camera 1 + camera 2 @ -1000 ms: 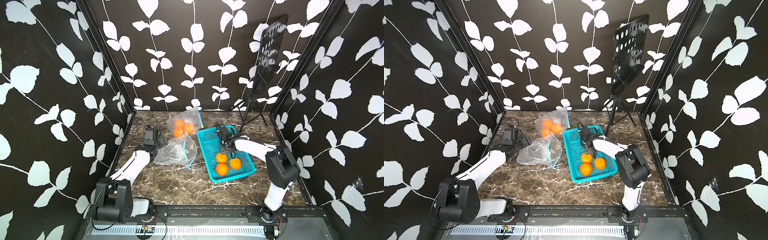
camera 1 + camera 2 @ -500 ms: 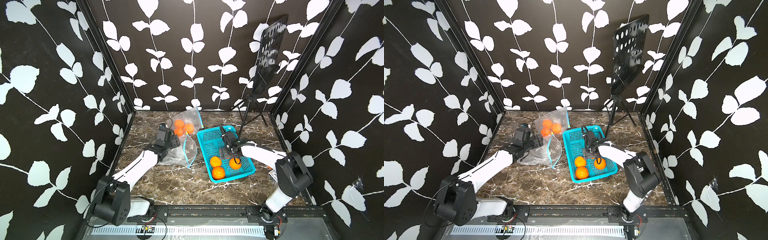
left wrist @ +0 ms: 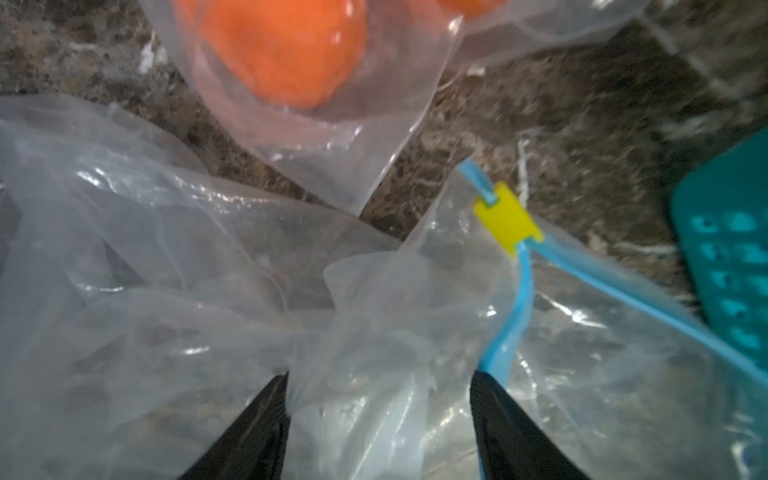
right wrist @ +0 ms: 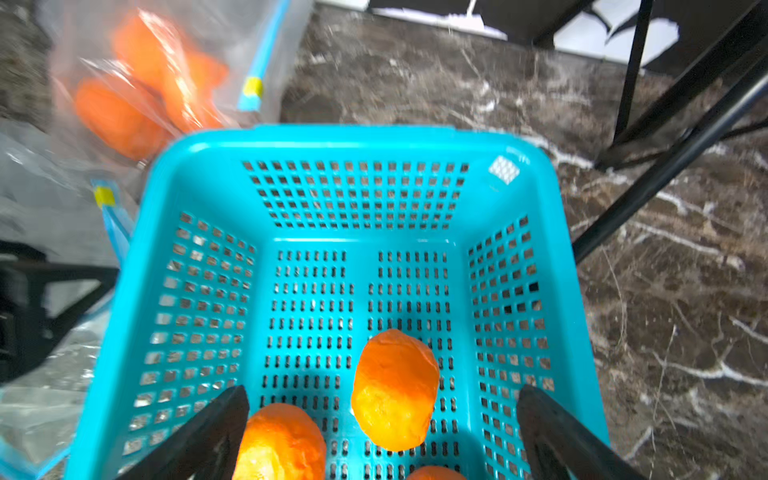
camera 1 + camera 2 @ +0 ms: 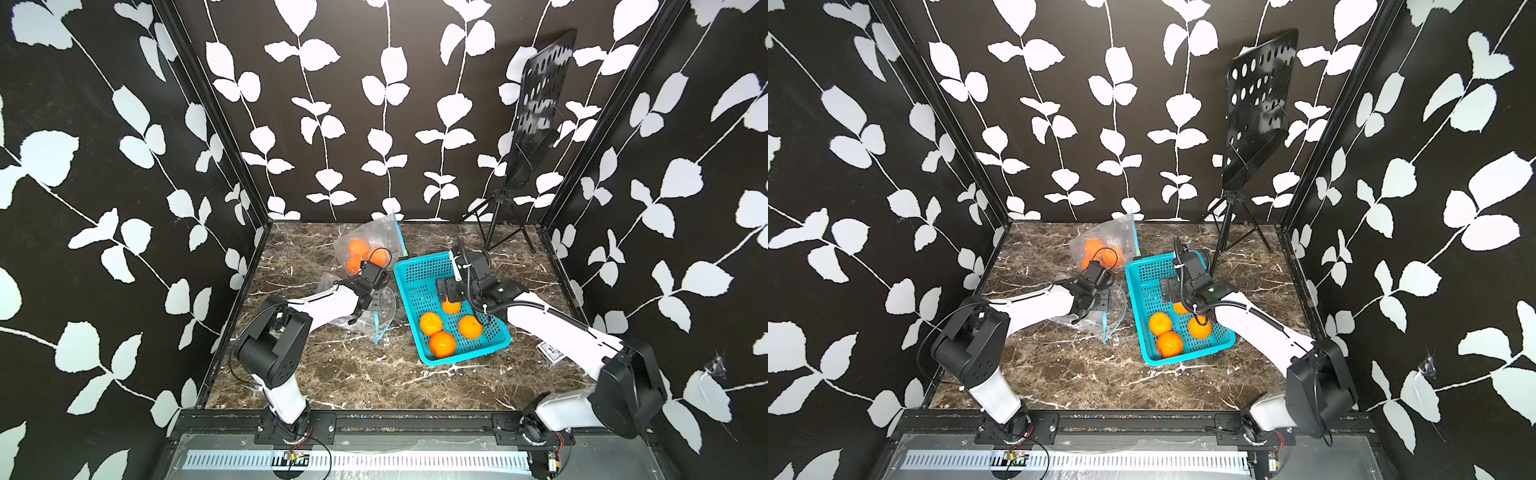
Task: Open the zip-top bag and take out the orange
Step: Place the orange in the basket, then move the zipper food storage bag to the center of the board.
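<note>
Over the teal basket [image 4: 353, 133], the right gripper [image 4: 381, 392] is held with its fingers spread wide and nothing clasped. One orange [image 4: 395, 390] is seen lying loose on the basket floor beneath the gap, and another [image 4: 282, 440] lies just beside one finger. Four oranges [image 5: 442, 344] in all are counted in the basket in both top views, grouped toward its near end. A white sticker [image 4: 503, 169] is fixed in one far inner corner of the basket; whatever is printed on it cannot be read.

The basket is placed right of the middle of the marble table [image 5: 374, 386]. Just left of it, the left gripper [image 3: 380, 376] is set low over the empty zip-top bag [image 3: 166, 270], its fingers apart, with crumpled plastic lying between them. The bag's yellow slider [image 3: 508, 224] is seated at one end of the blue zip track [image 3: 524, 299], which parts into two strands beyond it, so the mouth is open.

Toward the table's back edge, a second zip-top bag [image 5: 374, 232] is found, with three oranges packed inside. A black music stand [image 5: 540, 112] is placed at the back right corner. A small white card [image 5: 549, 352] is seen near the right edge beside the right arm; its print is too small to be read.
</note>
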You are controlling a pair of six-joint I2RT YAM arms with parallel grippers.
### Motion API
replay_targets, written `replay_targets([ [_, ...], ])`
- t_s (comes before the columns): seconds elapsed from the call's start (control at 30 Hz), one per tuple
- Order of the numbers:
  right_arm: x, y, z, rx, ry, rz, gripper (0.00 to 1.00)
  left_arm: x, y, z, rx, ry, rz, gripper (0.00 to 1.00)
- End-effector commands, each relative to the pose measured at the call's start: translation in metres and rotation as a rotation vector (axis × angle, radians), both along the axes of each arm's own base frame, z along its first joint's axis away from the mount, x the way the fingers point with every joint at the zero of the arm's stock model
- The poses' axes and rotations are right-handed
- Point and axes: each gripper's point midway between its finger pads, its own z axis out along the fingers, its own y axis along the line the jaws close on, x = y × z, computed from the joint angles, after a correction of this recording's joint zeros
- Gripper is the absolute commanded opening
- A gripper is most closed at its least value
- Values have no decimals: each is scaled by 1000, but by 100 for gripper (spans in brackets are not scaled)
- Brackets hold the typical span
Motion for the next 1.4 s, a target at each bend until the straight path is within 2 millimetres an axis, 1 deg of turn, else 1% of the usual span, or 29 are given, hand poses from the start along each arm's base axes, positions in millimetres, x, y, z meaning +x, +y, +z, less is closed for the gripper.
replay_targets([
  [0.0, 4, 8, 31, 52, -102, 53, 99, -17, 10, -9, 60, 85, 1, 71],
  [0.07, 4, 10, 37, 75, -117, 78, 99, -24, 7, -19, 59, 119, -17, 71],
  [0.13, 3, 11, 43, 93, -132, 100, 99, -29, 18, -23, 117, 140, 6, 71],
  [0.17, 1, 13, 46, 101, -135, 118, 99, -35, 28, -25, 166, 162, 16, 71],
  [0.23, -1, 14, 49, 109, -143, 139, 99, -41, 49, -17, 292, 192, 40, 71],
  [0.27, -2, 14, 51, 112, -148, 147, 99, -45, 56, -12, 326, 206, 45, 71],
  [0.37, -4, 11, 53, 129, -160, 156, 99, -54, 68, 7, 375, 226, 39, 72],
  [0.43, -8, 10, 54, 144, -163, 170, 99, -56, 82, 22, 452, 218, 38, 74],
  [0.5, -12, 9, 55, 149, -165, 183, 99, -60, 98, 21, 472, 269, 50, 74],
  [0.6, -15, 1, 59, 150, -181, 167, 99, -67, 123, 19, 558, 345, 65, 74],
  [0.73, -18, -10, 62, 133, -202, 137, 99, -73, 144, 15, 695, 405, 72, 75],
  [0.83, -18, -9, 65, 144, -209, 141, 99, -75, 158, 21, 773, 431, 113, 76],
  [0.87, -18, -8, 64, 146, -205, 144, 99, -75, 156, 18, 760, 434, 111, 76],
  [0.93, -17, -6, 61, 146, -194, 150, 99, -75, 147, 10, 680, 424, 95, 76],
  [0.97, -16, -5, 58, 145, -190, 150, 99, -75, 146, 10, 660, 420, 94, 75],
  [1.0, -15, -4, 55, 144, -183, 152, 99, -78, 152, 15, 677, 421, 125, 75],
  [1.03, -14, -3, 52, 141, -173, 153, 99, -83, 163, 21, 706, 432, 167, 75],
  [1.07, -13, -1, 49, 138, -162, 157, 99, -87, 171, 22, 725, 449, 185, 75],
  [1.1, -13, 0, 47, 136, -151, 161, 99, -91, 176, 22, 721, 461, 200, 75],
  [1.13, -12, 1, 45, 134, -143, 164, 99, -94, 175, 21, 688, 457, 207, 75],
  [1.2, -11, 5, 45, 146, -145, 177, 99, -90, 160, 20, 572, 416, 198, 76],
  [1.27, -12, 8, 48, 161, -146, 192, 99, -84, 148, 31, 503, 358, 187, 78],
  [1.3, -12, 10, 49, 167, -144, 203, 99, -82, 144, 40, 475, 339, 192, 79],
  [1.37, -13, 14, 52, 185, -147, 216, 99, -74, 130, 55, 396, 288, 174, 83],
])
